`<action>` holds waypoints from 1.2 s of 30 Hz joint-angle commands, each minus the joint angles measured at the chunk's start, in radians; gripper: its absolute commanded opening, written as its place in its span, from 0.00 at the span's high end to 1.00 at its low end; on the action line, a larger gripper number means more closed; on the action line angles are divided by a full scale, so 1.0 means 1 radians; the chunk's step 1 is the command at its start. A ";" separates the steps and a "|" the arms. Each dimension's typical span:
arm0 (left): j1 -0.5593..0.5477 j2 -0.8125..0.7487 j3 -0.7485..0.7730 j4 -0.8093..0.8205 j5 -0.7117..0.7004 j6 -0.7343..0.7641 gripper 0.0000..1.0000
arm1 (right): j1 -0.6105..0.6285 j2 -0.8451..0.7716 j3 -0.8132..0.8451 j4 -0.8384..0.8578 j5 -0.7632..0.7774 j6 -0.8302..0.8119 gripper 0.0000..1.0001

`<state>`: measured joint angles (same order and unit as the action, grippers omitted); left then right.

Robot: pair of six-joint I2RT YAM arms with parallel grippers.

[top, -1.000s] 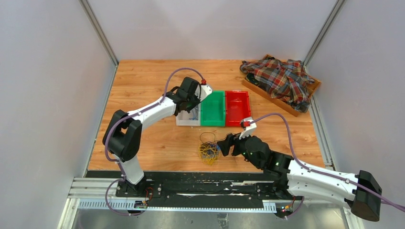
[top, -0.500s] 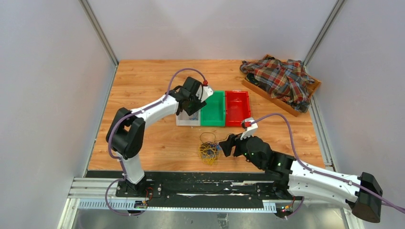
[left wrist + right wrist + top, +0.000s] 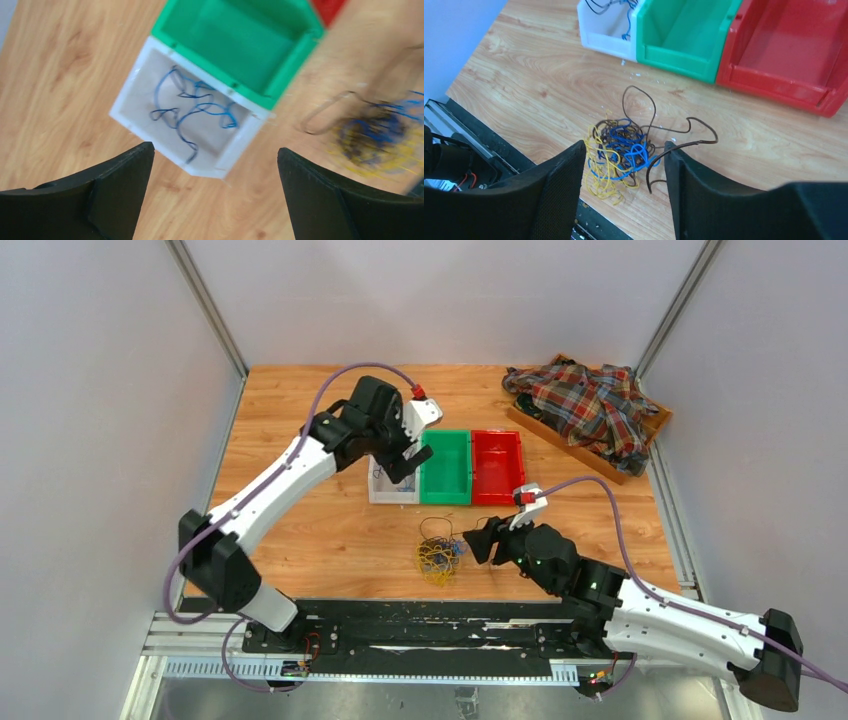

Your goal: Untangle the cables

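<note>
The cables [image 3: 437,556] lie as a fist-sized clump of blue, yellow and dark brown loops on the wooden table, near its front edge. In the right wrist view the cables [image 3: 621,150] sit between the two fingertips of my right gripper [image 3: 624,145], which is open, and one brown strand's end reaches the right finger [image 3: 684,170]. From above, the right gripper [image 3: 470,543] is just right of the clump. My left gripper [image 3: 397,468] hangs wide open and empty over the near corner of the white bin [image 3: 131,97], where blue cables [image 3: 192,105] lie.
A white bin [image 3: 393,500], a green bin [image 3: 445,500] and a red bin [image 3: 498,502] stand side by side behind the clump. A plaid shirt [image 3: 590,405] fills a wooden tray at the back right. The black base rail [image 3: 474,145] runs close to the clump.
My left gripper has opened from shut and drawn up and back from the white bin. The right gripper's jaws have narrowed a little above and to the right of the clump.
</note>
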<state>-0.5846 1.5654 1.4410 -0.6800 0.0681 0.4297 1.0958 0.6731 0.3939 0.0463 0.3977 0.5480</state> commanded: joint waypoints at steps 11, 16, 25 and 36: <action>-0.004 -0.363 -0.241 -0.092 0.522 -0.102 0.02 | 0.013 0.050 0.233 -0.006 -0.006 -0.045 0.80; -0.004 -0.404 -0.268 -0.066 0.580 -0.126 0.01 | 0.013 0.064 0.278 0.019 -0.082 -0.053 0.99; -0.027 -0.657 -0.395 0.197 0.611 -0.259 0.00 | 0.013 0.149 0.457 0.078 -0.268 -0.104 0.99; -0.124 -0.794 -0.569 0.449 0.464 -0.381 0.02 | 0.016 0.318 0.622 0.203 -0.472 -0.133 0.99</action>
<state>-0.6682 0.7925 0.9073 -0.3519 0.5865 0.0990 1.0958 0.9615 0.9550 0.1612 0.0166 0.4362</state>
